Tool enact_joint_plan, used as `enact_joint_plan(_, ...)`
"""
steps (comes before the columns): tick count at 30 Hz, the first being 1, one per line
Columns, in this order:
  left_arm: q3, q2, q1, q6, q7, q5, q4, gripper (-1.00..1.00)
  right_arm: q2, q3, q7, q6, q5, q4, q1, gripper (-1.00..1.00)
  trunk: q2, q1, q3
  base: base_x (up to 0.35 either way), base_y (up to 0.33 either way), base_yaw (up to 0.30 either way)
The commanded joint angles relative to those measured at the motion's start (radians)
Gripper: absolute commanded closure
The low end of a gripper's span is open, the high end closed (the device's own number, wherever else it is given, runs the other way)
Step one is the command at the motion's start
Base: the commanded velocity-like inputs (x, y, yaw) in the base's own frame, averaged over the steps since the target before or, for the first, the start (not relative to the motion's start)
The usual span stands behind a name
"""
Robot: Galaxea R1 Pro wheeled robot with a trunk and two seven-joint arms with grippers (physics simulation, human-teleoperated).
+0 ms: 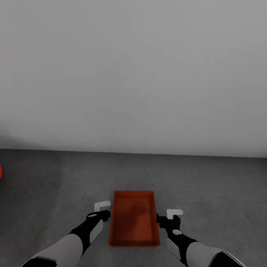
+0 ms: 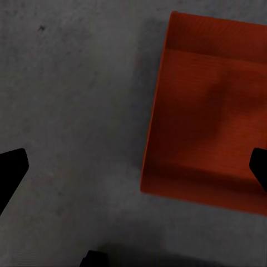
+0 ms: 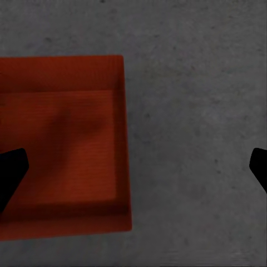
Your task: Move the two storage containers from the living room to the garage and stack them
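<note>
We see one orange-red storage container (image 1: 134, 218) on the dark grey concrete floor (image 1: 207, 185), near the pale grey wall (image 1: 133, 74). Our left gripper (image 1: 105, 210) and right gripper (image 1: 168, 217) flank its long sides, both with fingers spread apart, gripping nothing.

Bare floor (image 1: 207, 181) lies open on both long sides of the storage container (image 1: 134, 218) — ahead, only the plain grey wall (image 1: 133, 74) closes the way.
</note>
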Motion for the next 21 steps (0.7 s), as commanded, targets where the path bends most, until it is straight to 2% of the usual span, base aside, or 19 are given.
enact_joint_plan(1,-0.009,0.000,0.000,0.006,0.008,0.008,-0.002,-1.00,0.000,0.008,-0.004,-0.002,-0.006,0.000,0.000,-1.00,-0.001,0.000,-0.001,-0.153,-0.044,0.000)
enact_joint_plan(7,-0.009,0.000,0.000,0.007,0.011,0.008,-0.002,-1.00,0.001,0.008,-0.004,-0.002,-0.008,0.000,0.000,-1.00,-0.001,0.000,-0.001,-0.261,-0.024,0.000)
enact_joint_plan(21,-0.009,0.000,0.000,0.007,0.012,0.008,-0.002,-1.00,-0.001,0.008,-0.004,-0.002,-0.009,0.000,0.000,-1.00,-0.001,0.000,-0.001,-0.340,-0.001,0.000)
